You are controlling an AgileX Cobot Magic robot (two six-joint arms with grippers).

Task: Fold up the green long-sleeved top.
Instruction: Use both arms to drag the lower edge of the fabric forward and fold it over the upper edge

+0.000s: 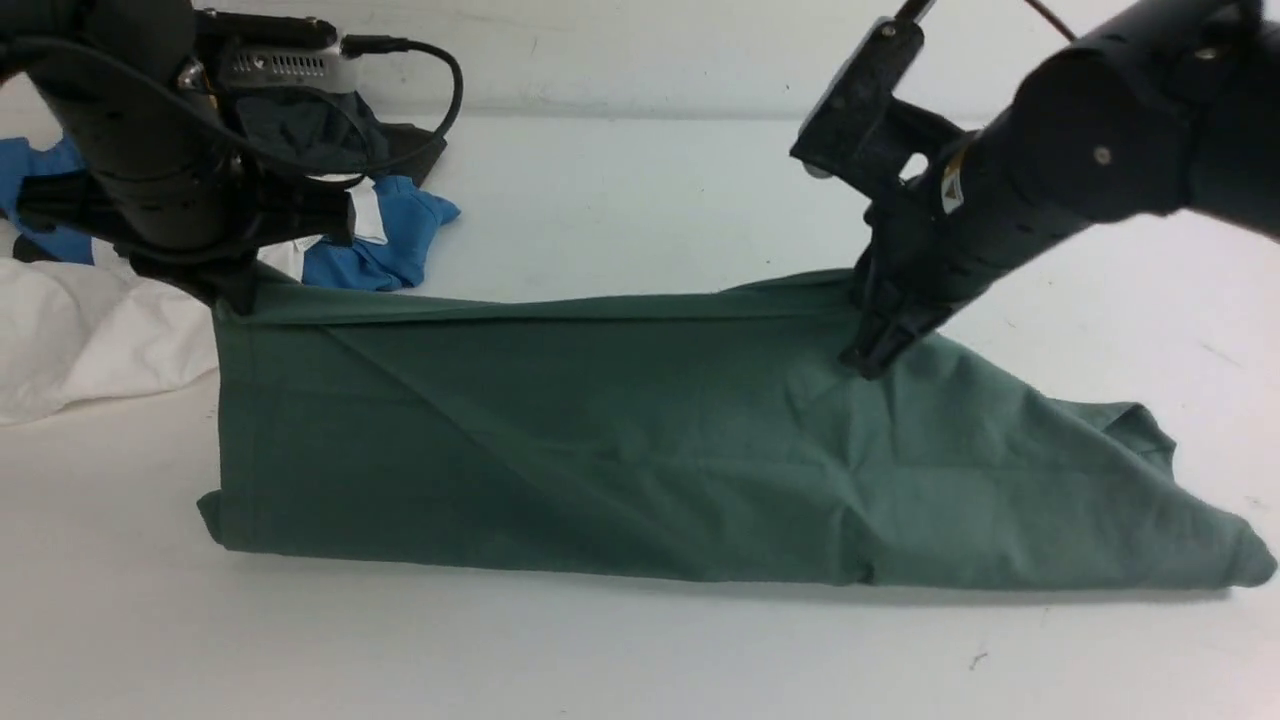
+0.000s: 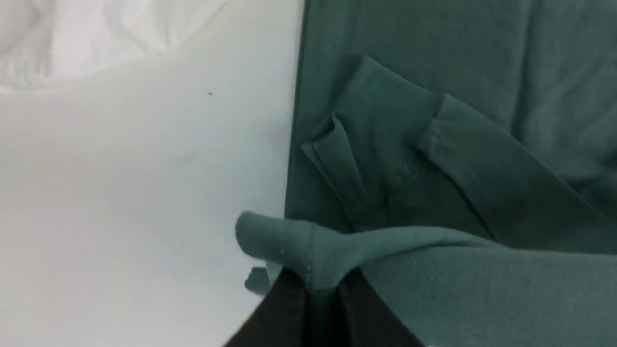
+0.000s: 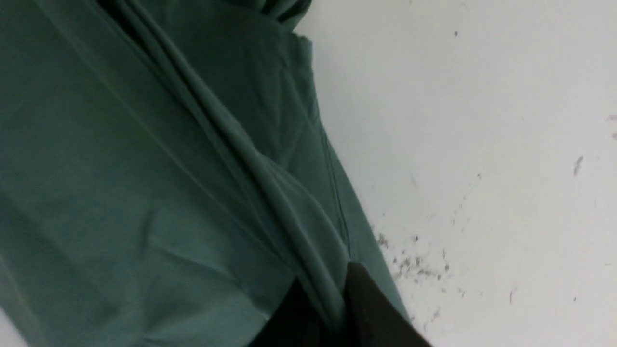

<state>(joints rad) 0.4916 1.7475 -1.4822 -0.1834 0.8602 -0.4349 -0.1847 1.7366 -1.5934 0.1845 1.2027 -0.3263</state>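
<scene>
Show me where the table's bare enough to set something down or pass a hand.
Bare table runs along the near edge, in front of the green top. More lies behind it, between the blue garment and the right pincer. Crowded at far left: white garment, blue garment and the left pincer, shut on the green top.

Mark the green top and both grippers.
green top (image 1: 600, 450): front view, middle of the draped body.
left gripper (image 2: 320, 289): left wrist view, between fingertips pinching a stitched edge.
right gripper (image 3: 332, 308): right wrist view, between fingertips pinching a fold.
</scene>
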